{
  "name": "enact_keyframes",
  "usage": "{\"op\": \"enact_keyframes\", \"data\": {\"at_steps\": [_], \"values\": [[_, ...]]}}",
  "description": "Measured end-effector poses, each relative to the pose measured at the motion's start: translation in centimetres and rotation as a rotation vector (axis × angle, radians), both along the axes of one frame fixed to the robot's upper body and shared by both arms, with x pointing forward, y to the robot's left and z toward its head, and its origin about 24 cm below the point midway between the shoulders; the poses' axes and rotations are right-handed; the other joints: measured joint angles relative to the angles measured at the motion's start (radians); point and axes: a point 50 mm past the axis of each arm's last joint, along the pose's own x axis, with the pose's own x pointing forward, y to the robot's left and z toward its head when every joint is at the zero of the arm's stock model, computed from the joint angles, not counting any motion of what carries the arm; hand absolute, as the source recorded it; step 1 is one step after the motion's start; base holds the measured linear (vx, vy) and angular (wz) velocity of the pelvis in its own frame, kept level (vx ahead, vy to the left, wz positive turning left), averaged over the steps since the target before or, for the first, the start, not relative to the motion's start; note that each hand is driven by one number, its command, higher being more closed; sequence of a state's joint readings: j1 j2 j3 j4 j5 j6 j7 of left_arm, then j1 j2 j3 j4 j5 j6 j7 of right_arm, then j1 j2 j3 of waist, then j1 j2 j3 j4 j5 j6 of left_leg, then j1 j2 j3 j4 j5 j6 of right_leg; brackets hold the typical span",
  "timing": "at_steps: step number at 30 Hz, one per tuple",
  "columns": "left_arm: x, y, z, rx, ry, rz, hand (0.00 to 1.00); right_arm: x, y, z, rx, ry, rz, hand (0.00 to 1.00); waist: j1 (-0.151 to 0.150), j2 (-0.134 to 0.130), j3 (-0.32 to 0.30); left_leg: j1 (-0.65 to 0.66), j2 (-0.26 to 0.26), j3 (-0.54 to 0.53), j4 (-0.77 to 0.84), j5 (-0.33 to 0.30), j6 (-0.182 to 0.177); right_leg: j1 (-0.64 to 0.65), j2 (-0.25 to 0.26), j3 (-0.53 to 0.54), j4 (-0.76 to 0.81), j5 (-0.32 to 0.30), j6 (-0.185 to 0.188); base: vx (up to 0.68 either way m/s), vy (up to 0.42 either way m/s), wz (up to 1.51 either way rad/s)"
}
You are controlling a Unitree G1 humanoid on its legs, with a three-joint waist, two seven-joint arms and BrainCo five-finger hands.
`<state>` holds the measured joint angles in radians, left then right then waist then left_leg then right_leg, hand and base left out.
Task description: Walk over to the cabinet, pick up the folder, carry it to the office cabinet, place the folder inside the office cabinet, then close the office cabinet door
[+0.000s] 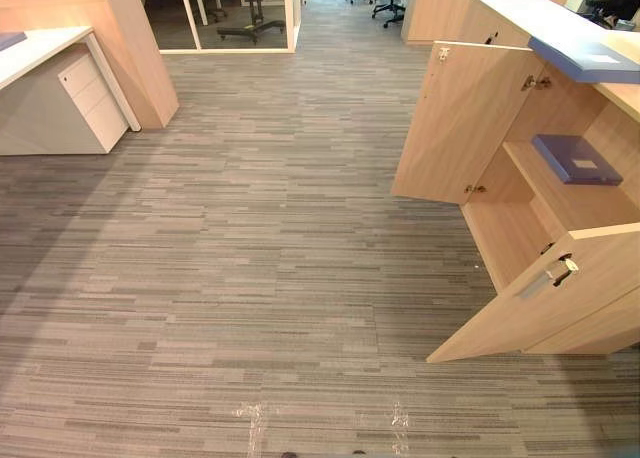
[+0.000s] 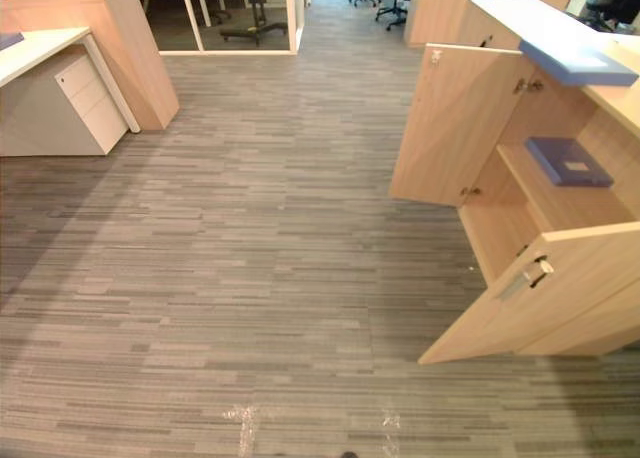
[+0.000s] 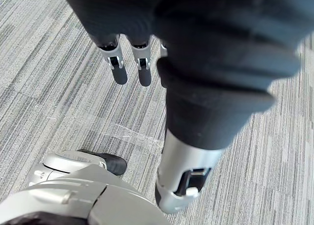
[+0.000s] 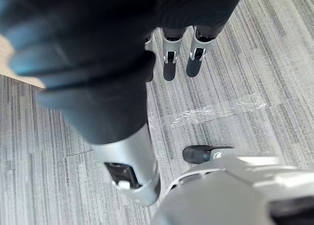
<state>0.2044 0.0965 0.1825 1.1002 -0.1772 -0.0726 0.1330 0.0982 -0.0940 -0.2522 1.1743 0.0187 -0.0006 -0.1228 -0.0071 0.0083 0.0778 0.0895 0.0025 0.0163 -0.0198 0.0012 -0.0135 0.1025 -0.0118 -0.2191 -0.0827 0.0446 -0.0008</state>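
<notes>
1. The light wooden office cabinet stands at the right with both of its doors swung wide open: the far door and the near door.
2. A flat blue folder lies on the wooden shelf inside the cabinet, towards the back.
3. A second blue folder rests on the cabinet's top, one end jutting past the edge above the open compartment.
4. The left hand hangs over the grey striped carpet, fingers straight and relaxed, with nothing in its hold.
5. The right hand hangs the same way, fingers straight, thumb apart from them, and it holds nothing.
6. Far left, a white desk stands with a white drawer unit beneath it, well apart from the cabinet.
7. Strips of clear tape glint on the carpet at the near edge.
</notes>
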Motion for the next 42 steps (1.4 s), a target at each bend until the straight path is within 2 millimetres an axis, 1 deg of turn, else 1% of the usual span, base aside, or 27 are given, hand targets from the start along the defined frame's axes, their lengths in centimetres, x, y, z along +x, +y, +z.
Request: {"op": "enact_keyframes", "data": {"at_steps": [1, 4, 7, 9, 13, 17, 25, 30, 32, 34, 38, 40, 41, 42], "values": [[0.1, 0.0, 0.0, -0.003, -0.006, 0.003, 0.00, 0.3, 0.1, 0.0, 0.002, -0.008, 0.001, 0.00, 0.000, -0.004, 0.006, 0.004, 0.002, 0.000, -0.006, -0.001, -0.001, 0.001, 0.002, -0.001, 0.000, -0.004, 0.008, 0.04, -0.006, -0.01], [0.4, 0.1, 0.1, -0.011, -0.026, 0.036, 0.00, 1.0, 0.2, 0.1, 0.005, -0.024, 0.002, 0.00, -0.001, -0.003, 0.014, 0.014, 0.005, 0.000, -0.011, -0.004, -0.006, 0.010, 0.003, -0.011, 0.000, -0.010, 0.035, 0.05, -0.006, 0.01], [0.5, 0.0, 0.1, -0.018, -0.042, 0.064, 0.00, 1.2, 0.2, 0.1, 0.007, -0.030, -0.006, 0.00, 0.000, -0.003, 0.015, 0.026, 0.005, -0.006, -0.013, -0.006, -0.010, 0.023, 0.001, -0.022, 0.000, -0.015, 0.049, 0.03, 0.002, 0.07], [0.4, 0.0, 0.1, -0.025, -0.051, 0.097, 0.00, 1.5, 0.3, 0.2, 0.011, -0.042, -0.023, 0.00, 0.001, -0.003, 0.017, 0.026, 0.004, -0.006, -0.014, -0.006, -0.010, 0.023, 0.000, -0.023, 0.000, -0.015, 0.049, 0.00, 0.000, 0.00], [0.4, 0.0, 0.1, -0.021, -0.057, 0.108, 0.00, 1.5, 0.3, 0.2, 0.011, -0.043, -0.025, 0.00, 0.001, -0.005, 0.019, 0.026, 0.004, -0.006, -0.014, -0.005, -0.008, 0.023, 0.000, -0.023, -0.001, -0.015, 0.049, 0.00, 0.000, 0.00], [0.7, 0.0, 0.2, 0.004, -0.056, 0.066, 0.00, 1.6, 0.3, 0.2, 0.003, -0.049, -0.023, 0.00, 0.001, -0.009, 0.021, 0.028, 0.004, -0.006, -0.025, 0.003, -0.008, 0.021, 0.000, -0.024, -0.005, -0.015, 0.049, 0.00, 0.000, 0.00], [1.9, 0.2, 0.5, 0.075, -0.060, -0.110, 0.00, 2.8, 0.4, 0.6, -0.049, -0.096, 0.070, 0.00, -0.001, -0.012, 0.033, 0.034, 0.004, -0.001, -0.040, 0.007, -0.007, 0.017, 0.001, -0.022, -0.005, -0.013, 0.047, 0.01, 0.001, -0.01], [2.0, 0.3, 0.6, 0.092, -0.059, -0.110, 0.00, 3.3, 0.4, 0.7, -0.103, -0.092, 0.134, 0.00, 0.000, -0.017, 0.042, 0.035, 0.003, 0.000, -0.045, 0.006, -0.007, 0.016, 0.001, -0.023, -0.003, -0.013, 0.046, 0.01, 0.001, 0.00], [2.3, 0.5, 0.6, 0.109, -0.060, -0.132, 0.00, 3.9, 0.7, 0.9, -0.125, -0.098, 0.196, 0.00, -0.001, -0.019, 0.051, 0.035, 0.003, 0.000, -0.045, 0.006, -0.007, 0.016, 0.001, -0.023, -0.001, -0.012, 0.045, 0.00, 0.000, 0.00], [2.4, 0.6, 0.7, 0.117, -0.059, -0.135, 0.00, 4.0, 0.9, 0.9, -0.136, -0.094, 0.227, 0.00, 0.000, -0.025, 0.055, 0.034, 0.003, -0.001, -0.045, 0.006, -0.007, 0.016, 0.001, -0.025, -0.002, -0.012, 0.045, 0.00, 0.000, 0.00], [2.4, 0.7, 0.7, 0.123, -0.058, -0.132, 0.00, 4.1, 0.9, 0.9, -0.137, -0.085, 0.232, 0.00, 0.000, -0.029, 0.059, 0.025, 0.001, -0.008, -0.039, 0.004, -0.006, 0.019, -0.002, -0.036, -0.005, -0.013, 0.045, 0.01, 0.000, 0.08], [3.0, 0.9, 0.8, 0.129, -0.070, -0.134, 0.00, 4.3, 1.1, 0.9, -0.132, -0.089, 0.230, 0.00, -0.005, -0.036, 0.071, -0.042, -0.010, -0.023, 0.079, -0.049, -0.007, 0.019, -0.014, -0.056, 0.000, -0.018, 0.038, 0.01, 0.008, 0.28], [3.4, 0.9, 0.9, 0.128, -0.081, -0.131, 0.00, 4.4, 1.0, 0.9, -0.133, -0.091, 0.232, 0.00, -0.002, -0.034, 0.087, -0.090, -0.010, -0.017, 0.195, -0.098, -0.032, 0.025, -0.017, -0.062, 0.003, -0.023, 0.030, -0.01, 0.031, 0.17], [3.5, 0.9, 0.9, 0.128, -0.084, -0.131, 0.00, 4.4, 1.0, 0.9, -0.130, -0.094, 0.232, 0.00, -0.002, -0.035, 0.094, -0.114, -0.008, -0.011, 0.256, -0.118, -0.056, 0.026, -0.019, -0.067, 0.005, -0.030, 0.028, -0.07, 0.052, 0.20]]}}
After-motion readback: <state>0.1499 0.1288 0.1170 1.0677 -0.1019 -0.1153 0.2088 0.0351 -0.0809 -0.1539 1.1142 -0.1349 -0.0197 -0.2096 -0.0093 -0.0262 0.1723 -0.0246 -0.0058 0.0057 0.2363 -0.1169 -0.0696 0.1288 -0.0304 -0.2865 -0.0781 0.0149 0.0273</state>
